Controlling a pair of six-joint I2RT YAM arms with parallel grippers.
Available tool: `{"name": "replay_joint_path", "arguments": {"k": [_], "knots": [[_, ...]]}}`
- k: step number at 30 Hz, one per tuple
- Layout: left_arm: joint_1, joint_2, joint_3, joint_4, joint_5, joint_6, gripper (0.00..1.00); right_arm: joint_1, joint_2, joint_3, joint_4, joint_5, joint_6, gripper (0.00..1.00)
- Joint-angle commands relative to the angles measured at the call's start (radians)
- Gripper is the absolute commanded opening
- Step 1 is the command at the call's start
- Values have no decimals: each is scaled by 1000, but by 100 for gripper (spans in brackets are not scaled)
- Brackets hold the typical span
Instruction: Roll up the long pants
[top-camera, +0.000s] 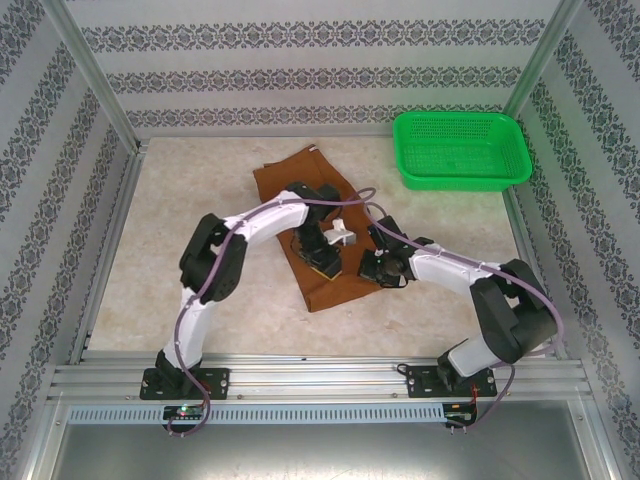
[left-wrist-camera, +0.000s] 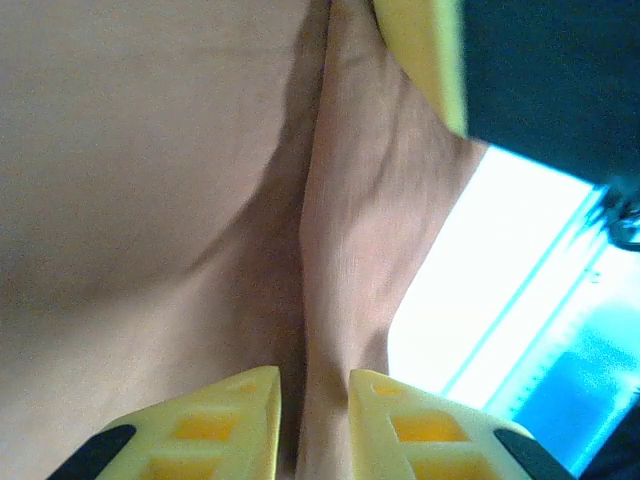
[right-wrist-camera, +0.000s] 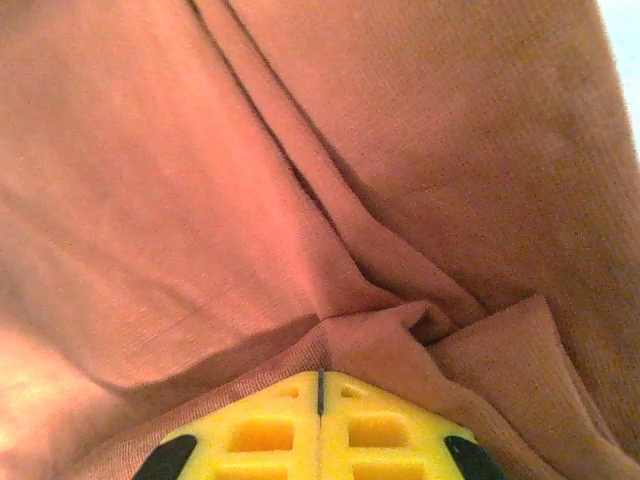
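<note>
Left side: we see the left gripper (left-wrist-camera: 315, 380) with its two yellow fingers a little apart. A raised fold of the long pants (left-wrist-camera: 340, 250) runs straight into the gap. A dark slit shows between the fold and one finger, so the fold looks loose rather than squeezed.
Right side: the right gripper (right-wrist-camera: 320, 385) has its fingers pressed together. Cloth is bunched at their tips, and creases run to that point.
Where the pants lie: from above we find them on the table (top-camera: 180, 240) as one long folded strip, slanting from the far left towards the near middle. The left gripper is down on the strip's near half and the right gripper is at its near right edge, the two close beside each other.
Hard to make out: both arms cover the middle of the strip. A small pale spot at its far end is too small to read. In the left wrist view a blurred yellow and black shape cuts the upper right corner, and the surface beyond the cloth is washed out.
Counts: two arms, two grippers, one pair of pants, one green basket (top-camera: 460, 180).
Farthest: the green basket sits at the table's far right corner, well apart from the pants.
</note>
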Motion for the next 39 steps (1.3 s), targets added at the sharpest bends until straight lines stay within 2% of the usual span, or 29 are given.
{"name": "replay_joint_path", "arguments": {"k": [1,4,6,10,12,15,19,21,24,29,32,36,37,38,39], "knots": [[11,-157,-110,151,-157,-29,26,4,43,16,0,38,-7,0],[-24,-265,-238,223,-214,-27,22,-4,74,23,6,25,-5,0],[-81,-327,-322,253,-203,-5,17,-8,87,29,13,9,-4,0],[-151,-352,-424,333,-39,-29,15,-11,100,37,13,-2,-6,0],[-158,-335,-453,379,-4,-64,14,-12,103,38,10,-1,-7,0],[-156,-316,-482,441,-19,-85,13,-11,104,30,12,-3,-2,0],[-108,-247,-459,446,-202,-126,9,-12,107,22,11,-4,-3,0],[-51,-204,-443,456,-227,-154,8,-13,109,18,13,-4,-2,0],[1,-117,-422,460,-177,-181,8,-13,111,19,11,-5,-2,0],[3,-40,-442,494,-111,-213,8,-15,102,17,-4,9,-2,0],[-6,-118,-484,528,-211,-251,2,-18,98,17,-15,11,-8,0],[-88,-359,-559,532,-589,-259,0,-26,79,9,-16,7,-13,0],[-117,-408,-576,521,-661,-246,20,-28,72,5,-13,7,-13,0],[-138,-446,-595,521,-683,-221,46,-28,68,1,-11,7,-13,0],[-158,-483,-621,527,-682,-194,99,-29,62,-1,-8,6,-14,0]]}}
